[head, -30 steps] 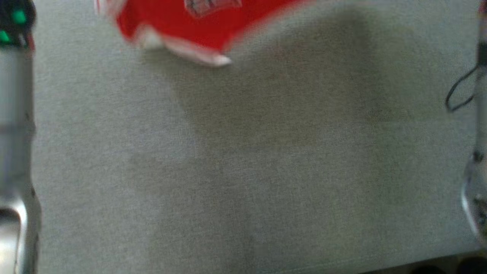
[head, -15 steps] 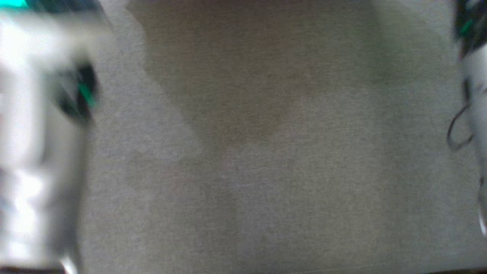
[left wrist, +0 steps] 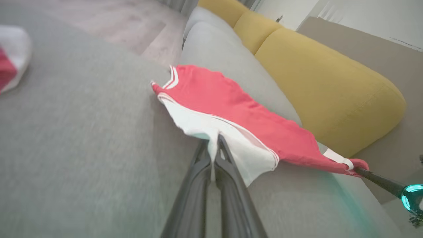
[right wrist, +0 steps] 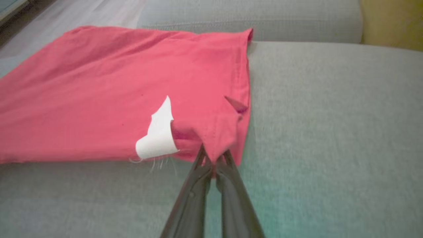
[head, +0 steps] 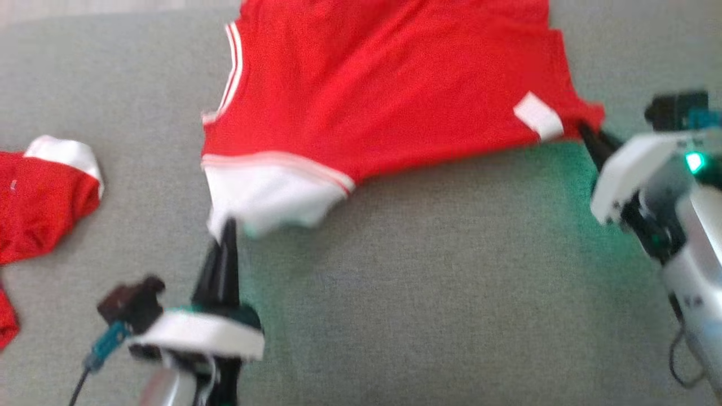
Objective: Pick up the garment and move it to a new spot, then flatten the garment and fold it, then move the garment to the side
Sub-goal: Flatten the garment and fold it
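A red garment (head: pixel 389 96) with white trim is stretched over the grey cushion (head: pixel 428 293), its near edge lifted between both arms. My left gripper (head: pixel 228 226) is shut on the white sleeve end (left wrist: pixel 211 129); in the left wrist view the fingers (left wrist: pixel 228 172) pinch that white cloth at the left gripper (left wrist: pixel 214 145). My right gripper (head: pixel 584 129) is shut on the garment's red corner next to a white label (head: pixel 538 115); the right wrist view shows the right gripper (right wrist: pixel 213 158) clamped on the same corner of the garment (right wrist: pixel 115 89).
A second red and white garment (head: pixel 39 192) lies crumpled at the left edge of the cushion. A yellow backrest (left wrist: pixel 330 82) runs behind the grey seat. The near half of the cushion is bare fabric.
The head camera has swung, so the whole picture shifted. The garment, earlier only a blurred strip at the top and then out of frame, now spreads across the upper middle with both grippers holding it.
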`<state>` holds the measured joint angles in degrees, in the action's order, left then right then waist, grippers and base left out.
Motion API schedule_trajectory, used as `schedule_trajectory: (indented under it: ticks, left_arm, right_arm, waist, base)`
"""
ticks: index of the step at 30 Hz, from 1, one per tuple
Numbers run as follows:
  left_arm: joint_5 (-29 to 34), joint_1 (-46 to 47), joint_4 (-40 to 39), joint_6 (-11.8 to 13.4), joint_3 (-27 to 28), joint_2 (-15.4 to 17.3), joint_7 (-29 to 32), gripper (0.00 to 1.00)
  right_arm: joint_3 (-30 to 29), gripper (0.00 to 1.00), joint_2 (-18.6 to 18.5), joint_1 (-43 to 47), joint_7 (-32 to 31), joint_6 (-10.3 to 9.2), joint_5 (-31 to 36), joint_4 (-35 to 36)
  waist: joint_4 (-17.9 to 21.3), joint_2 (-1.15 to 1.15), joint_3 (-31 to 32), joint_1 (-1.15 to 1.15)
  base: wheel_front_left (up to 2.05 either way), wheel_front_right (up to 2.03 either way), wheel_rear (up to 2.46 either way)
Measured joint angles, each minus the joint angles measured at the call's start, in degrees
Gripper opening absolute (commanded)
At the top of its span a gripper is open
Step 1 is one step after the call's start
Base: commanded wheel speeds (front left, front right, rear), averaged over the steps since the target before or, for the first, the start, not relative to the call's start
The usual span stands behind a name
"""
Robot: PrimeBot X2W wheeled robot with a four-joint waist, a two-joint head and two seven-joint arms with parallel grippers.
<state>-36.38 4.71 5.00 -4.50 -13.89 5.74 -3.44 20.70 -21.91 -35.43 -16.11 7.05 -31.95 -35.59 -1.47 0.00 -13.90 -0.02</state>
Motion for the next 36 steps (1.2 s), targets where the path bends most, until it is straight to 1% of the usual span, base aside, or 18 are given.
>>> schedule_trajectory:
  ticks: [3,5,11,12,13,14,15,18,21,23,25,29,33,36]
  left_arm:
    - [-2.71,-5.61,-4.02,1.46,-0.69,0.76,5.91,0.00]
    - [-4.05,-8.82,-6.77,2.61,-0.82,1.56,9.26,0.00]
    - [-6.46,-16.01,-13.88,5.49,-1.08,4.07,16.31,0.00]
    - [-6.46,-16.01,-13.88,5.49,-1.08,4.07,16.31,0.00]
    - [-6.55,-16.95,-14.88,6.08,-1.21,4.49,17.36,0.00]
    - [-6.99,-18.59,-16.69,7.23,-1.30,5.14,19.47,0.00]
    - [-6.99,-18.59,-16.69,7.23,-1.30,5.14,19.47,0.00]
    - [-8.00,-21.28,-19.76,8.96,-1.48,6.19,22.72,0.00]
    - [-8.18,-23.14,-22.01,10.59,-1.46,6.70,24.65,0.00]
    - [-8.98,-23.25,-23.29,10.56,-1.35,6.76,24.96,0.00]
    - [-8.99,-23.13,-24.30,10.32,-1.09,6.73,23.76,0.00]
    - [-8.50,-20.92,-23.87,8.32,-1.15,5.97,20.36,0.00]
    - [-6.56,-13.42,-20.40,6.26,-1.52,3.54,15.75,0.00]
    - [-4.23,-7.11,-16.42,5.50,-2.55,1.76,12.54,0.00]
  right_arm:
    - [-4.39,0.00,-0.43,5.28,-5.11,0.00,2.00,4.72]
    - [-7.53,0.00,-0.13,9.24,-8.71,0.00,2.80,9.14]
    - [-17.11,0.00,3.68,25.13,-20.19,0.00,6.11,24.30]
    - [-17.11,0.00,3.68,25.13,-20.19,0.00,6.11,24.30]
    - [-18.93,0.00,4.55,27.86,-21.97,0.01,6.78,27.16]
    - [-22.04,0.00,6.50,32.43,-25.19,0.00,8.42,32.56]
    - [-22.04,0.00,6.50,32.43,-25.19,0.00,8.42,32.56]
    - [-25.52,0.00,9.67,37.43,-28.86,0.01,10.96,40.21]
    - [-27.00,0.00,12.43,40.11,-30.66,0.00,12.25,44.68]
    - [-27.55,0.00,13.24,40.94,-30.86,0.00,13.21,46.06]
    - [-28.22,0.00,13.84,40.92,-30.49,0.00,13.80,46.76]
    - [-28.41,0.00,14.07,40.53,-26.97,0.00,14.12,47.14]
    - [-28.22,0.00,14.03,38.76,-24.07,0.00,14.32,46.20]
    - [-27.76,0.00,13.72,36.33,-22.09,0.00,14.11,45.39]
  waist:
    - [-0.29,0.00,1.50,0.00]
    - [-0.40,0.00,2.33,0.00]
    - [-0.84,0.00,4.42,0.00]
    - [-0.84,0.00,4.42,0.00]
    - [-0.96,0.00,4.73,0.00]
    - [-1.11,0.00,5.31,0.01]
    - [-1.11,0.00,5.31,0.01]
    - [-1.10,0.00,5.75,0.00]
    - [-0.82,0.00,5.65,0.01]
    - [-0.70,0.00,5.55,0.02]
    - [-0.69,0.00,5.56,0.02]
    - [-0.72,0.00,5.39,0.02]
    - [-1.02,0.00,4.90,0.02]
    - [-1.16,0.00,4.05,0.02]
  base:
    - [0.00,0.00,0.00]
    - [0.00,0.00,0.00]
    - [0.00,0.00,0.00]
    - [0.00,0.00,0.00]
    - [0.00,0.00,0.00]
    - [0.00,0.00,0.00]
    - [0.00,0.00,0.00]
    - [0.00,0.00,0.00]
    - [0.00,0.00,0.00]
    - [0.00,0.00,0.00]
    - [0.00,0.00,0.00]
    - [0.00,0.00,0.00]
    - [0.00,0.00,0.00]
    - [0.00,0.00,0.00]
